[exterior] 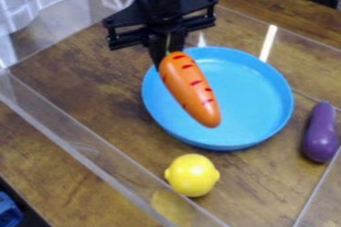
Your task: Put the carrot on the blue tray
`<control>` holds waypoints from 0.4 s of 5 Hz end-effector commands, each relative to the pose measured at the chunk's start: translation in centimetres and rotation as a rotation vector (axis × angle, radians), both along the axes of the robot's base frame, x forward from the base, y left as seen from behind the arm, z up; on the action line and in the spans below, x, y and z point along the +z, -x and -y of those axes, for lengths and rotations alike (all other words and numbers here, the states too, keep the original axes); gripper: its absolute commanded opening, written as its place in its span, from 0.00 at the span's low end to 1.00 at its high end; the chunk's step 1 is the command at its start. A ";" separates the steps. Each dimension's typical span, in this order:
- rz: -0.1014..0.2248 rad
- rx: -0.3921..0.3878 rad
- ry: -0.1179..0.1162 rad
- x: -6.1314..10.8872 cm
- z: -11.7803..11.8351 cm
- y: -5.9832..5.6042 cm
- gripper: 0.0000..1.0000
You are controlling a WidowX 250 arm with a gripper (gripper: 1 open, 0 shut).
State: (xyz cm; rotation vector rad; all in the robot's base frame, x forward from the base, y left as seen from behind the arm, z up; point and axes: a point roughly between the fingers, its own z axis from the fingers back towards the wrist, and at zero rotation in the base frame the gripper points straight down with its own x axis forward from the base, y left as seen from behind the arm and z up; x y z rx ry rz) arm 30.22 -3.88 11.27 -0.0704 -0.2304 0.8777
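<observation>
The orange carrot [190, 90] with dark grooves hangs slanted from my gripper [163, 53], which is shut on its upper end. Its green top is mostly hidden behind the fingers. The carrot's lower tip points down and to the right over the left part of the blue tray [253, 97], a wide round plate with a raised rim. Whether the tip touches the tray surface I cannot tell.
A yellow lemon [192, 175] lies in front of the tray. A purple eggplant [320, 132] rests at the right edge. Clear plastic walls [80, 156] border the wooden table on the left and front.
</observation>
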 end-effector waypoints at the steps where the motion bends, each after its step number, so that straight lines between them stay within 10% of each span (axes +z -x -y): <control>1: 0.064 -0.010 0.016 2.3 -0.2 -1.1 0.00; 2: 0.063 0.011 -0.001 2.4 -0.5 -0.3 1.00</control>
